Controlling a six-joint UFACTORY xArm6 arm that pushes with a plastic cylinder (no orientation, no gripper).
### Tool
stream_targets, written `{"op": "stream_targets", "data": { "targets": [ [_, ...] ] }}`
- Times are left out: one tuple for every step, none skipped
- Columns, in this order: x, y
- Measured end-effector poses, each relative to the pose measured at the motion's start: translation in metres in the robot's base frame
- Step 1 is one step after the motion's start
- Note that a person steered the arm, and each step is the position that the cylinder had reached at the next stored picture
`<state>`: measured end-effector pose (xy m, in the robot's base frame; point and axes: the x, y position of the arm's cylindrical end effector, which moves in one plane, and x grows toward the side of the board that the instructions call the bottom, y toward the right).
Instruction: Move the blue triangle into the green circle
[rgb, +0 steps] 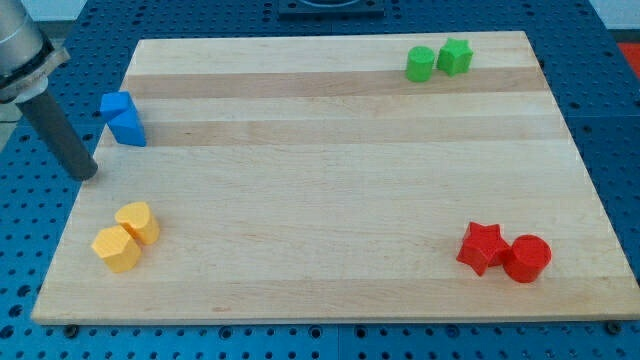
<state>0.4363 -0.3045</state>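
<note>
The blue triangle (129, 128) lies near the board's upper left edge, touching another blue block (115, 104) just above it. The green circle (420, 64) stands far off at the view's top right, touching a green star (456, 55) on its right. My tip (88, 176) rests at the board's left edge, below and to the left of the blue triangle, with a small gap between them.
Two yellow blocks (137, 221) (117, 248) lie side by side at the lower left, below my tip. A red star (482, 246) and a red circle (527, 259) sit at the lower right. The wooden board (330, 190) lies on a blue perforated table.
</note>
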Motion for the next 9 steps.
{"op": "stream_targets", "data": {
  "targets": [
    [-0.042, 0.011],
    [-0.062, 0.082],
    [-0.096, 0.111],
    [-0.114, 0.167],
    [-0.131, 0.241],
    [-0.159, 0.316],
    [-0.161, 0.396],
    [-0.089, 0.322],
    [-0.012, 0.181]
  ]
}}
